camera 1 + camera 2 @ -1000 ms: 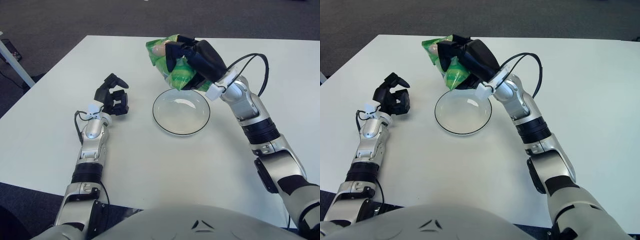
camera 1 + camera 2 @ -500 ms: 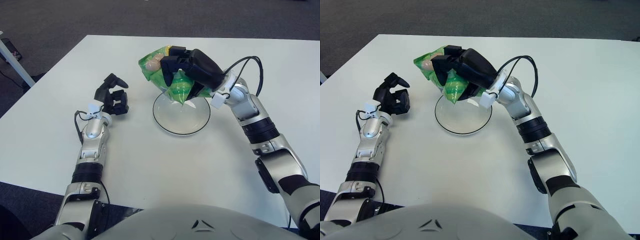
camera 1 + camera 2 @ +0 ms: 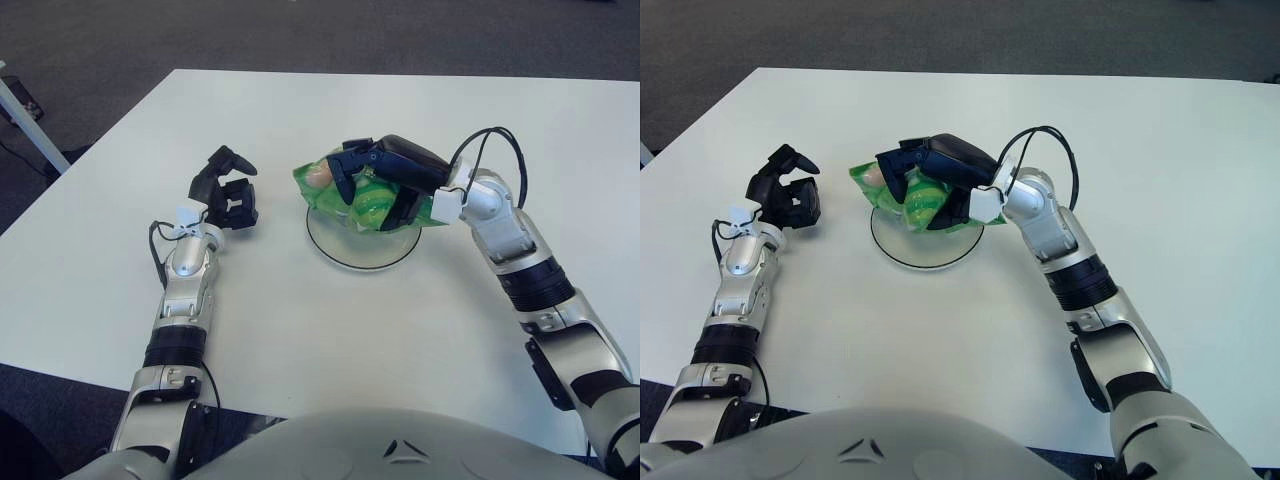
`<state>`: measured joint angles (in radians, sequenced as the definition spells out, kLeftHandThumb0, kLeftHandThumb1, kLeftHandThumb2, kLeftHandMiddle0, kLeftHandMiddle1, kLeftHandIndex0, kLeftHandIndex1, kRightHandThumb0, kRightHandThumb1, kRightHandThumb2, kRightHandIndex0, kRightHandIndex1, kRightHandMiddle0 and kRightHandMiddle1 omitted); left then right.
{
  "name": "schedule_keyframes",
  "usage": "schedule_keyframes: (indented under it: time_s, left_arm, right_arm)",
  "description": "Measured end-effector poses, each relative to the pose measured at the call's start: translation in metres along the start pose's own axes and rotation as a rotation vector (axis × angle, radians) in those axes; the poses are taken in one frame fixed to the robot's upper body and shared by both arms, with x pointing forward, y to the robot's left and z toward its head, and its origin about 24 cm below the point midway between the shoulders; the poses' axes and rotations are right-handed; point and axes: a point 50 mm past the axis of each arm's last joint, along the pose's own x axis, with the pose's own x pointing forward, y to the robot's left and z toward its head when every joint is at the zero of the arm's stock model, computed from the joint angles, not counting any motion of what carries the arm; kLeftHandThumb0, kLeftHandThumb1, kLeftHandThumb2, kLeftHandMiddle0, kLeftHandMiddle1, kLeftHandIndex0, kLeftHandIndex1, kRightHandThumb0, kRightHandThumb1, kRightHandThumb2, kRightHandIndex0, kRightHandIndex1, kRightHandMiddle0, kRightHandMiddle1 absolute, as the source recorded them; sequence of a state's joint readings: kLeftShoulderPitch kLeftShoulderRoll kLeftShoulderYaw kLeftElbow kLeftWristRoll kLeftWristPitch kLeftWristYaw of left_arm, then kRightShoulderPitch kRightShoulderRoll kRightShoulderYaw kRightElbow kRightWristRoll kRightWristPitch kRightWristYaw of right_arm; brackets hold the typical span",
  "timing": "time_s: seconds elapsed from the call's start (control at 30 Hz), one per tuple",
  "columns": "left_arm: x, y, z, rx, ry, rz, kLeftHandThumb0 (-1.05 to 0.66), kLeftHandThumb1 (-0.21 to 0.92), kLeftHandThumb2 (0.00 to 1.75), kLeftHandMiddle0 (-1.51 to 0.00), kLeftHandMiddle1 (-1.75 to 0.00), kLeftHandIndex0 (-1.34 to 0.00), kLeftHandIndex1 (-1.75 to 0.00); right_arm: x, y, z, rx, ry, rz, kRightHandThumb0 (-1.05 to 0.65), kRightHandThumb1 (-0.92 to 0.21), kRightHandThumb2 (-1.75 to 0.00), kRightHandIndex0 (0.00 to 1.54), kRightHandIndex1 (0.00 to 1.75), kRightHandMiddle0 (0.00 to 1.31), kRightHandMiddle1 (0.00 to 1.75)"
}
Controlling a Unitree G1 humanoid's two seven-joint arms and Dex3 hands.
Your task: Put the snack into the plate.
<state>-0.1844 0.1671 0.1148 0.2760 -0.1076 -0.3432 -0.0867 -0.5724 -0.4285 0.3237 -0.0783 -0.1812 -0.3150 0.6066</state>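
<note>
Left of the plate (image 3: 345,253), the left hand (image 3: 226,198) was raised above the table (image 3: 300,330), fingers curled and empty. The right hand (image 3: 385,180) reached in low from the right, gripping the green snack bag (image 3: 360,203) over the plate.

The clear glass plate with a dark rim (image 3: 345,254) is taken up by the crinkled green snack bag (image 3: 362,203) held above it and by the black 3-fingered right hand (image 3: 385,180) clasped over the bag, so the plate can be reached only along its bare near rim. To the plate's left, the black 3-fingered left hand (image 3: 226,201) stands raised with curled fingers above the white table (image 3: 330,330), leaving a narrow lane of bare tabletop between it and the plate. The near part of the table between the 2 forearms and the far part beyond the bag lie open, while the right forearm bars the plate's right side.
</note>
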Motion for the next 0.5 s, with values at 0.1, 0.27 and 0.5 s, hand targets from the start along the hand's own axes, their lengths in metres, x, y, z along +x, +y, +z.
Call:
schedule_keyframes:
  time_s: [0.1, 0.27, 0.5]
  left_arm:
    - [0.0, 0.0, 0.0, 0.0, 0.004, 0.006, -0.46, 0.37, 1.25, -1.21, -1.75, -0.57, -1.75]
    - [0.0, 0.001, -0.001, -0.001, 0.008, 0.01, -0.47, 0.36, 1.26, -1.21, -1.75, -0.58, -1.75]
    - [0.0, 0.0, -0.001, -0.001, 0.008, 0.01, -0.47, 0.36, 1.26, -1.21, -1.75, -0.58, -1.75]
  right_arm:
    - [-0.003, -0.001, 0.0, -0.005, 0.028, 0.048, 0.0, -0.37, -1.16, 0.52, 1.74, 0.6, 1.44]
    - [-0.006, 0.0, -0.001, -0.002, 0.043, 0.115, -0.22, -0.71, -0.7, 0.14, 1.61, 0.42, 1.56]
    - [-0.011, 0.002, -0.002, -0.001, 0.024, 0.327, -0.46, -0.32, -1.0, 0.01, 0.84, 0.03, 1.21]
